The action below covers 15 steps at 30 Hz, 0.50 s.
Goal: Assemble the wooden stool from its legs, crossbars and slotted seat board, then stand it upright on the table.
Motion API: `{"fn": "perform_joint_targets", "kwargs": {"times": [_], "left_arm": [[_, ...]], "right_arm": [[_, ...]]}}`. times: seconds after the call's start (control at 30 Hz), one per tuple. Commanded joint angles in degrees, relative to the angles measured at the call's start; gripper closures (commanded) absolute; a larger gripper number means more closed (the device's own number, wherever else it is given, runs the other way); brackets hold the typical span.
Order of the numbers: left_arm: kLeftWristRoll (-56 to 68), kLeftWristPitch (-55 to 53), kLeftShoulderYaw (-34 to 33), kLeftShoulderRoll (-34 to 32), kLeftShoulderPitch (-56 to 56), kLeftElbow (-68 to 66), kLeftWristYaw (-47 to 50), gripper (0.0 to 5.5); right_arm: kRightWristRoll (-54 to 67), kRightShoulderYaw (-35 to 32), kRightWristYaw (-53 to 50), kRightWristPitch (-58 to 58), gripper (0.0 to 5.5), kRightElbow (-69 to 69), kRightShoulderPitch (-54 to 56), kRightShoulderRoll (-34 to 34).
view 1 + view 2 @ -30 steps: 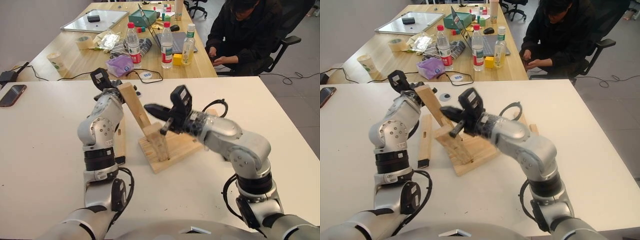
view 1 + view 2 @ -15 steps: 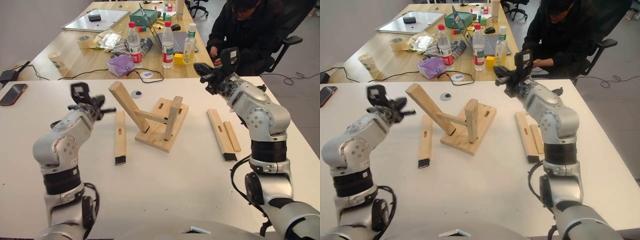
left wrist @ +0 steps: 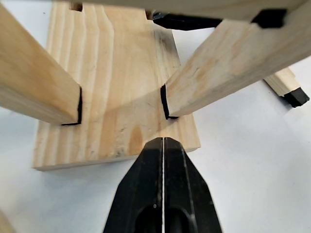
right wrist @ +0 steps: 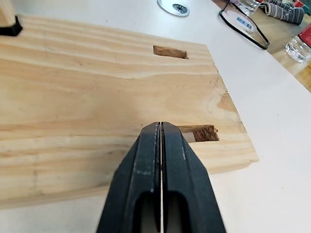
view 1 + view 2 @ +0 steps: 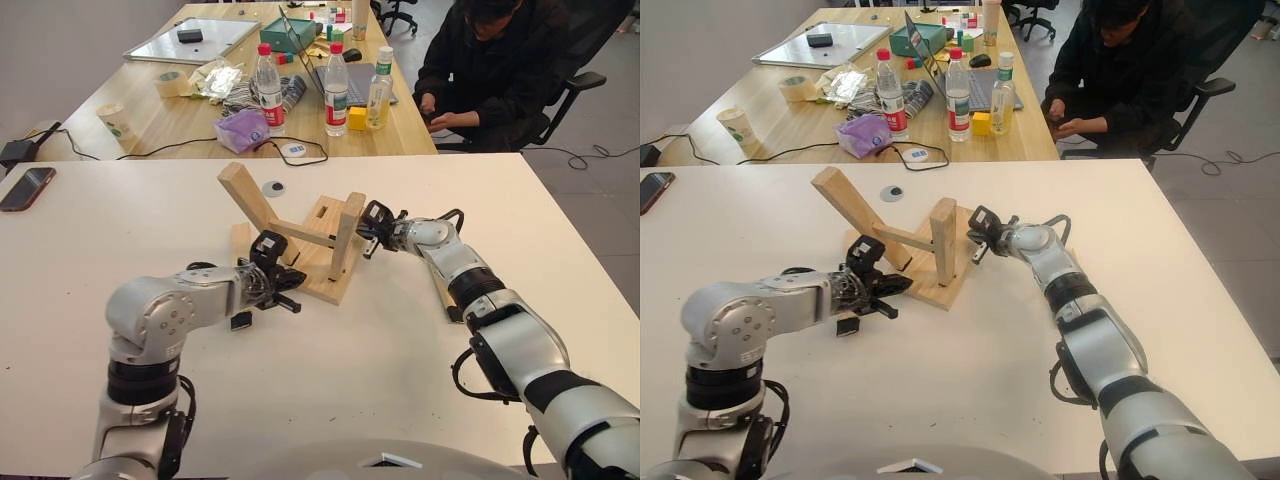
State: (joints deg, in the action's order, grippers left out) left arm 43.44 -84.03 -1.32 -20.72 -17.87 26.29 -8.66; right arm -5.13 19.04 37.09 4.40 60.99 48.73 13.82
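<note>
Both arms have dropped from their raised, outspread positions of half a second ago and closed in on the half-built stool, which has kept its place on the white surface (image 5: 120,220). The slotted seat board (image 5: 318,277) lies flat near the middle of the surface. Two legs are seated in it: a tilted leg (image 5: 252,208) leaning toward the robot's left and an upright leg (image 5: 347,236), with a crossbar (image 5: 305,235) joining them.

The left gripper (image 3: 163,142) sits low at the board's near edge. Its fingers (image 3: 146,194) are pressed together with nothing between them, and their tip points at the foot of one seated leg. Whether the tip touches the wood cannot be told.

The right gripper (image 4: 160,127) is at the board's right side, just beside the upright leg. Its fingers (image 4: 141,184) are likewise clenched on nothing, and their tip lies over the edge of an empty slot (image 4: 200,132) near the board's corner. A second open slot (image 4: 170,51) shows farther along the board.

A loose leg (image 5: 239,237) lies on the surface just left of the board.
</note>
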Motion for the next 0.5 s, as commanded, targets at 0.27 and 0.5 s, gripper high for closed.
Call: {"fn": "perform_joint_targets", "kwargs": {"times": [0.27,0.5], "left_arm": [[-10.0,7.2,5.5,3.0,2.0,-7.4,1.2,5.50],[-14.9,9.8,6.3,0.5,3.0,-9.0,0.2,5.50]], "right_arm": [[-13.8,10.1,13.0,-0.4,5.47,7.1,2.8,-0.6],[-16.2,17.4,30.3,1.3,5.47,-9.1,-4.8,6.5]]}}
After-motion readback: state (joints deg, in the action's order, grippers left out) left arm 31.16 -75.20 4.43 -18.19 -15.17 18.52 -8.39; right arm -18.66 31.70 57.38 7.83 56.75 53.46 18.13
